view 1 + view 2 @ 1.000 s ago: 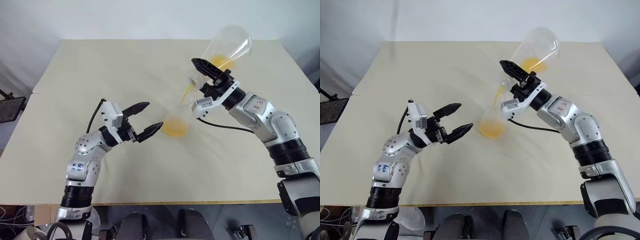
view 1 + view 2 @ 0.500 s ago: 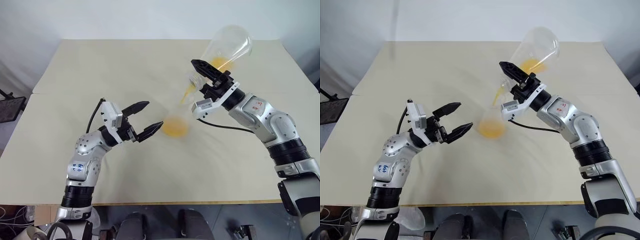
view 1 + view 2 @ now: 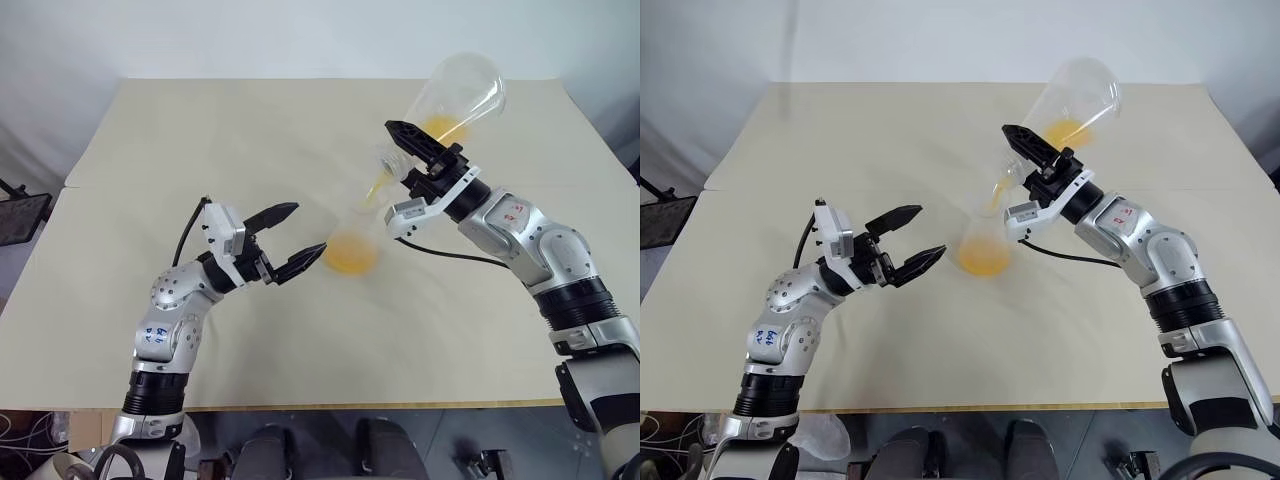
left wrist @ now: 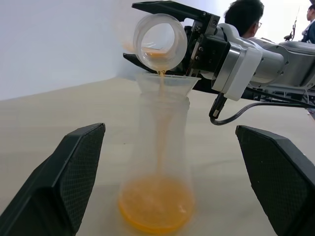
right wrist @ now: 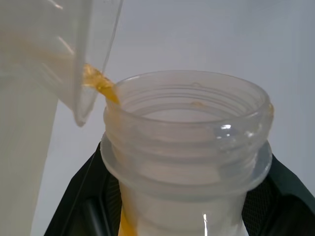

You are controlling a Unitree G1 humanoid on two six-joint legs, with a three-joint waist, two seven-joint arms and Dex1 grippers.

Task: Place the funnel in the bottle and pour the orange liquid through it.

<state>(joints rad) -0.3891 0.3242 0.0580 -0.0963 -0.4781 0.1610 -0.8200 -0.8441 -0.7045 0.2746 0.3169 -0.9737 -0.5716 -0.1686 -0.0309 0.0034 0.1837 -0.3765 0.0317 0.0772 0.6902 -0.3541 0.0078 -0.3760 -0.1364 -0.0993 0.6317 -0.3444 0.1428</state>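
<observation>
The clear conical bottle [image 3: 352,240] stands mid-table with the clear funnel [image 4: 167,82] seated in its mouth. My right gripper [image 3: 405,150] is shut on the neck of a second clear flask [image 3: 455,95], held tilted mouth-down above the funnel. A thin stream of the orange liquid [image 3: 375,188] runs from the flask mouth [image 4: 160,42] into the funnel. It gathers as a pool [image 4: 156,204] on the bottle's bottom, and some stays in the flask [image 3: 440,125]. My left gripper [image 3: 310,228] is open just left of the bottle, its fingers [image 4: 64,182] to either side without touching it.
The beige table [image 3: 200,130] spreads wide around the bottle. A black object [image 3: 20,215] stands beyond its left edge. A person [image 4: 246,17] is in the background of the left wrist view, behind my right arm.
Both arms hold still. The orange stream keeps running from the tilted flask into the funnel.
</observation>
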